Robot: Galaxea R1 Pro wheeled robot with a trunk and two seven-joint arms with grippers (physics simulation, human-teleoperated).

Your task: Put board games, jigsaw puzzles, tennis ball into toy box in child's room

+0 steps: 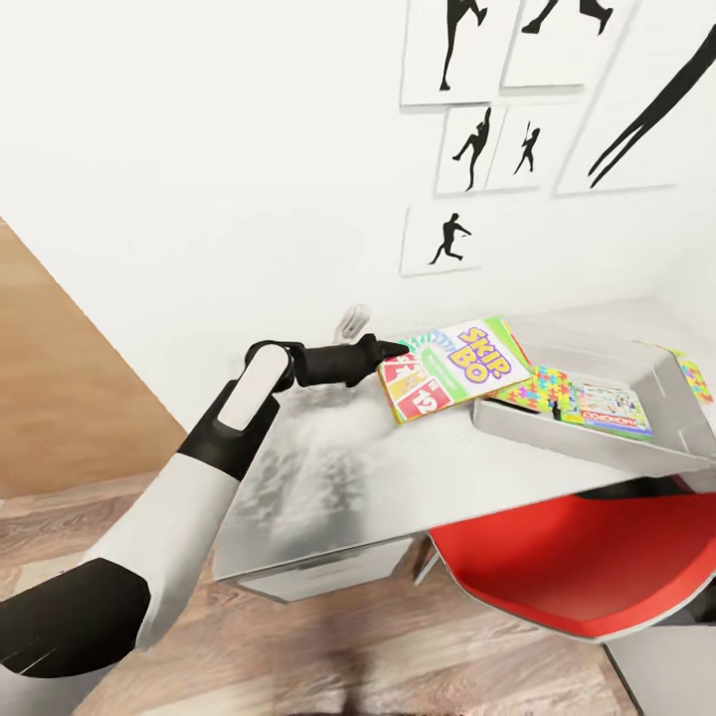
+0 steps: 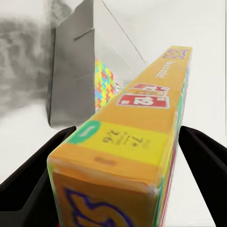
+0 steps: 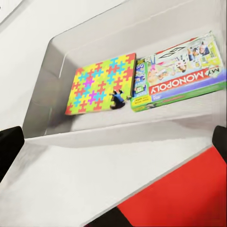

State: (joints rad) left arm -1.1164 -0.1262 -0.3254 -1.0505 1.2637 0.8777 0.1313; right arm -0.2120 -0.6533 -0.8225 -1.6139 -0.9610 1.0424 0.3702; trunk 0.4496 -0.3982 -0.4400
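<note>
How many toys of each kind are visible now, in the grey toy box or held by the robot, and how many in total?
Board games: 2, the Skip-Bo box held in the left gripper at the toy box edge, and the Monopoly box lying inside.
Jigsaw puzzles: 1, the colourful puzzle box lying inside beside the Monopoly box.
Total: 3.

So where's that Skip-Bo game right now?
In the head view the Skip-Bo box is held by the left gripper above the table, its far end over the toy box rim.
</note>
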